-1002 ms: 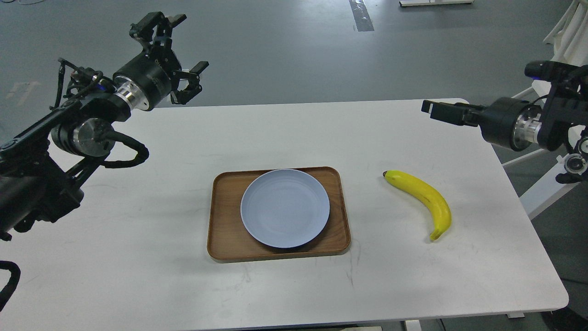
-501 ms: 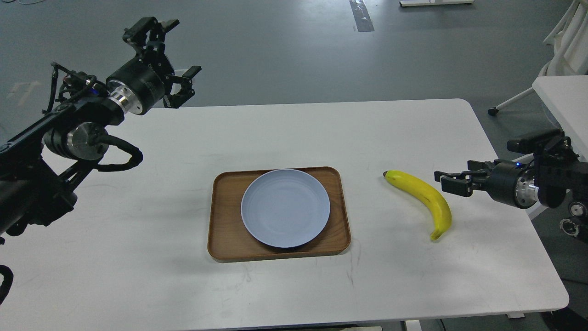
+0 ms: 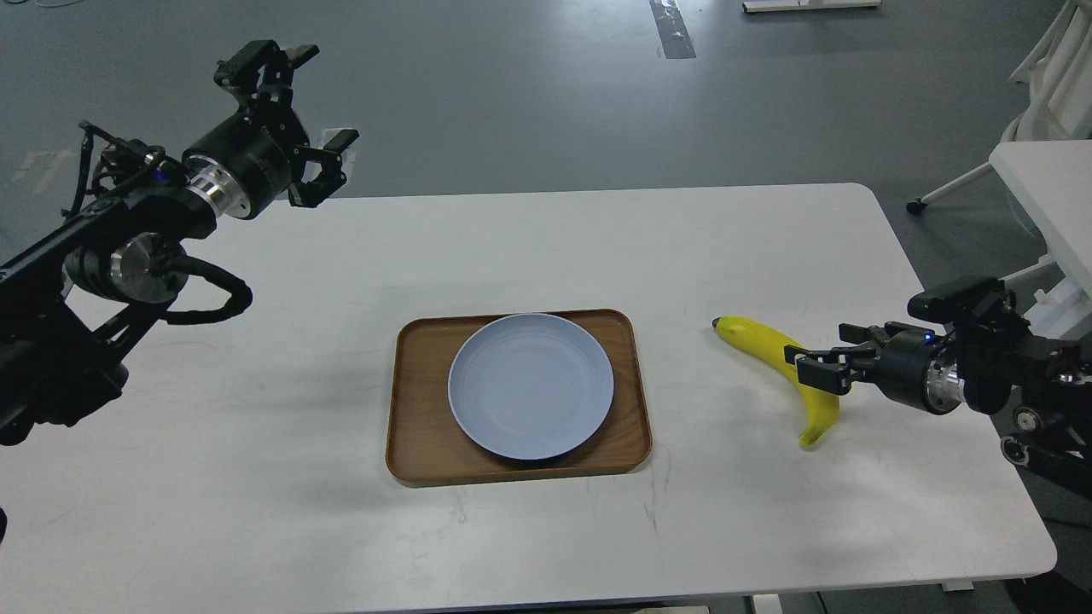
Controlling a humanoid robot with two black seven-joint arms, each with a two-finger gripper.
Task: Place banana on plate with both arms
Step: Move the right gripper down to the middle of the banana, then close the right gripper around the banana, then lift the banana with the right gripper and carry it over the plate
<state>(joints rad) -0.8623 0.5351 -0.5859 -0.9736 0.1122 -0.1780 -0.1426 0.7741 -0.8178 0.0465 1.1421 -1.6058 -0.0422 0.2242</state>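
Yellow and smooth, the banana [image 3: 781, 368] lies flat on the white table [image 3: 512, 247], right of the wooden tray [image 3: 418, 426] and clear of it, dark tip pointing toward the tray. The plate [image 3: 531, 385] sits centred in the tray and carries nothing, so the transfer is not yet made.

The right gripper [image 3: 815, 368] reaches in low from the right edge and overlaps the middle of the banana's curve. Its 2 fingers appear parted, both still above the fruit and not yet touching it. This slanting approach suits a grasp across the narrow section of the banana.

The left gripper [image 3: 311, 141] hangs high over the far left corner of the table, fingers spread, holding nothing, well apart from both banana and plate.

Nothing lies between banana and plate except the tray's raised rim, which a carried banana must clear. A second white table [image 3: 1045, 196] stands beyond the right edge.
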